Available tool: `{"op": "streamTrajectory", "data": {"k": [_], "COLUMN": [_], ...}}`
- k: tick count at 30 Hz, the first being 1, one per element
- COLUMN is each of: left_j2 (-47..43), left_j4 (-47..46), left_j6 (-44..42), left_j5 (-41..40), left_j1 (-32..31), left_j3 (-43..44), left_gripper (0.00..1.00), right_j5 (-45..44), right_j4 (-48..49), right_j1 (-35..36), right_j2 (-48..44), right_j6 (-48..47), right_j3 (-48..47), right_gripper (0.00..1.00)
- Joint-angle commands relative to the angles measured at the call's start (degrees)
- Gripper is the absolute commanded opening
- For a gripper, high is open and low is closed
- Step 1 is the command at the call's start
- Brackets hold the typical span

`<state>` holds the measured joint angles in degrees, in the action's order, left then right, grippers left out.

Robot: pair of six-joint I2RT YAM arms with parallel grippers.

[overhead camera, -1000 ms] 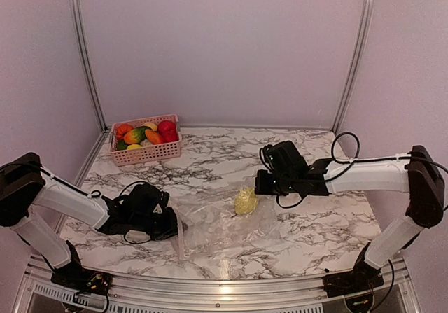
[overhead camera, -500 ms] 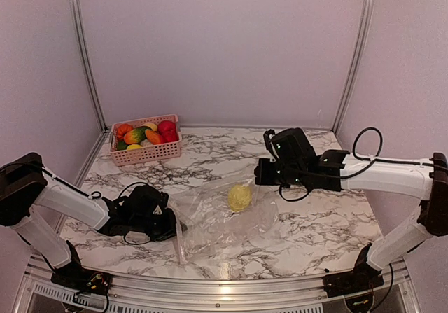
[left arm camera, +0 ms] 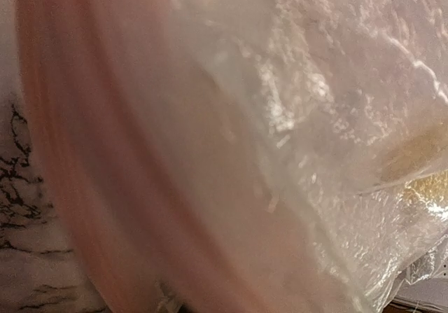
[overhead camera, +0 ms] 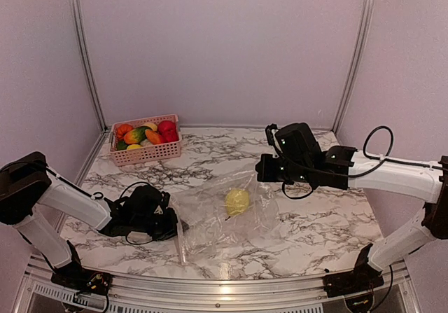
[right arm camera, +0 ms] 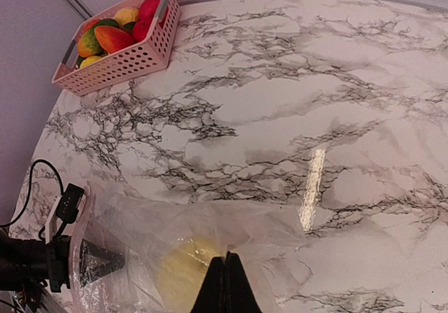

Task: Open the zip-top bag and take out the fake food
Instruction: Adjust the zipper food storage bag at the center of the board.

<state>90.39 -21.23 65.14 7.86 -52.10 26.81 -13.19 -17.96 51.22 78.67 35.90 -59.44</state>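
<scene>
Veined marble table [overhead camera: 329, 222] — crinkly zip-top bag [overhead camera: 210, 218] enclosing rounded yellow fake food [overhead camera: 237, 202].

zip-top bag [overhead camera: 210, 218] crinkly clear plastic; table [overhead camera: 329, 222] v. glossy marble-look; basket [overhead camera: 147, 153] plastic

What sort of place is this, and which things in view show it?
Probably a robot test booth, not a kitchen: two white-and-black robot arms mounted on a marble-patterned table, plain lilac walls in metal framing, and a pink slatted plastic basket of toy fruit.

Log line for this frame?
left jaws: shut on clear plastic zip-top bag; right jaws: shut on bag's far end; yellow round toy fruit: inside bag
</scene>
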Motion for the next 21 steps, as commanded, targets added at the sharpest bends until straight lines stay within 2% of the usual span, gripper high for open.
{"op": "streamTrajectory", "data": {"k": [1, 11, 21], "left_j2": [1.46, 2.05, -0.13], "left_j4": [0.54, -10.32, -13.37], "left_j6": [-1.10, -0.17, -2.03], "left_j5": [-0.42, 2.77, 3.66], "left_j1": [-0.27, -0.29, -0.28], "left_j3": [-1.73, -4.98, -5.36], "left_gripper": [0.15, 0.19, 0.30], "right_j5": [-0.58, 0.05, 0.93], "right_j4": [-0.96, -1.66, -2.48], "right_j1": [0.46, 1.25, 2.59], "right_j2": [-1.62, 0.48, 1.14], "right_j6": [-1.06, -1.69, -1.94], "right_j3": [-3.00, -4.66, -6.93], "right_gripper": [0.00, 0.00, 0.00]}}
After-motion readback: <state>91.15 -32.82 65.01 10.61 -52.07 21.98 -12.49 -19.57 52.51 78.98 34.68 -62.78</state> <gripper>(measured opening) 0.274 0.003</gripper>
